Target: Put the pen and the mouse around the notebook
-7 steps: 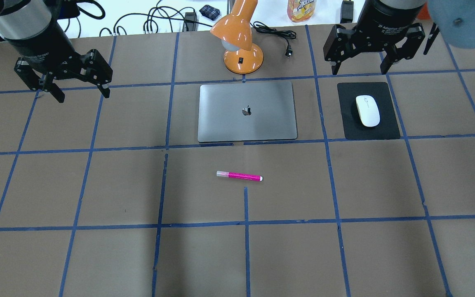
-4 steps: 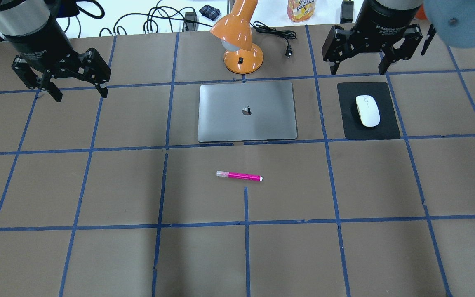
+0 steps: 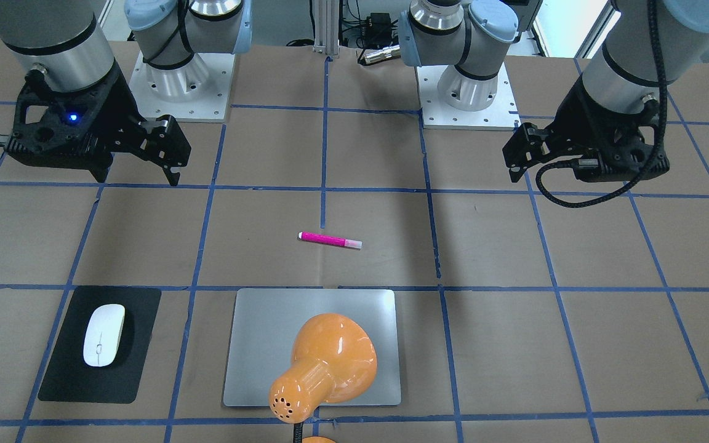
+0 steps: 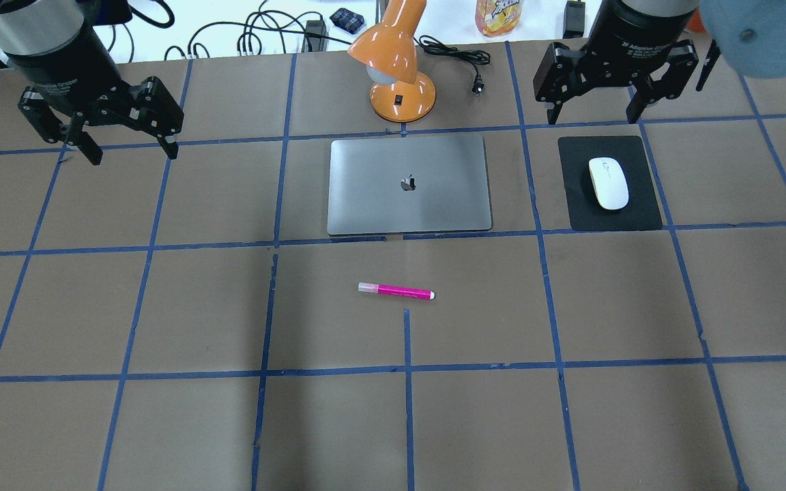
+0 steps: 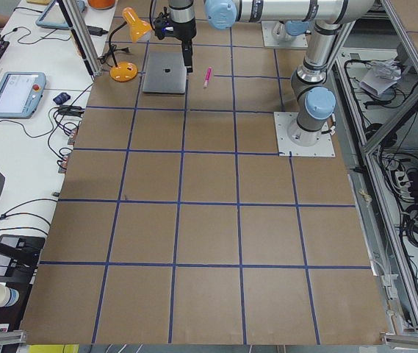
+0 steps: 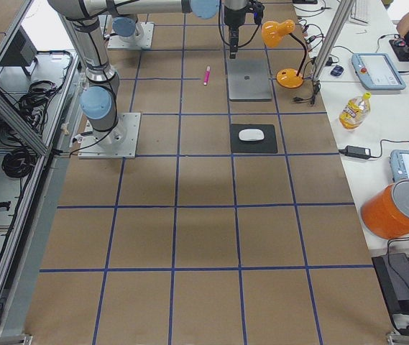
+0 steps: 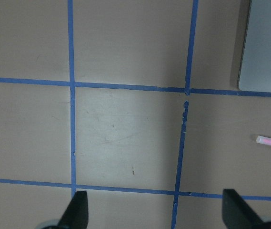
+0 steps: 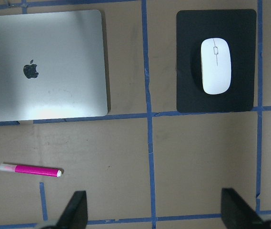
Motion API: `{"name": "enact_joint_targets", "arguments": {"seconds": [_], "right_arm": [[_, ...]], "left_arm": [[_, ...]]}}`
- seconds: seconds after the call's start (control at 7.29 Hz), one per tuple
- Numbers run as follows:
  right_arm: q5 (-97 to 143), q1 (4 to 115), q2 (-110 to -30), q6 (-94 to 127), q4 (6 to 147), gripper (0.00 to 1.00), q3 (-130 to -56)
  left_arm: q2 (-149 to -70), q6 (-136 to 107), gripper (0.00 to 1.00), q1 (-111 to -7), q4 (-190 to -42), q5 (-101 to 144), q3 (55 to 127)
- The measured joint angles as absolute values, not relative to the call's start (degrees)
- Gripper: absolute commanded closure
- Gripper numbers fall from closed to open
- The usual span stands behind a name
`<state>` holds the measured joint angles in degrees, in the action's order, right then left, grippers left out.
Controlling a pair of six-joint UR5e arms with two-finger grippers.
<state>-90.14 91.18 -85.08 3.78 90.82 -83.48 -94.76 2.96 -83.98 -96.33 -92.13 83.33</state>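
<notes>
Mouse sat near right gripper; pen lay crosswise, midway toward left gripper; all fingers wide, empty.

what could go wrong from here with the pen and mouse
The pen is slim and lies flat; the open left gripper may roll it away. The glossy mouse may slip from the open right gripper or drag its black mat. The orange lamp stands close to the notebook, easy to knock.

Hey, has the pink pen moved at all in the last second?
No. The pen lies in the same spot, just above the end of the short blue tape line, below the notebook.
</notes>
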Motion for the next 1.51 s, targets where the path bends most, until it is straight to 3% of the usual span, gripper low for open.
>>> {"name": "enact_joint_targets", "arguments": {"seconds": [1.51], "right_arm": [[-90.13, 90.93, -85.27, 3.78, 90.79, 0.0, -83.46]], "left_arm": [[-92.73, 2.99, 0.0, -88.72, -96.3, -90.86, 83.5]]}}
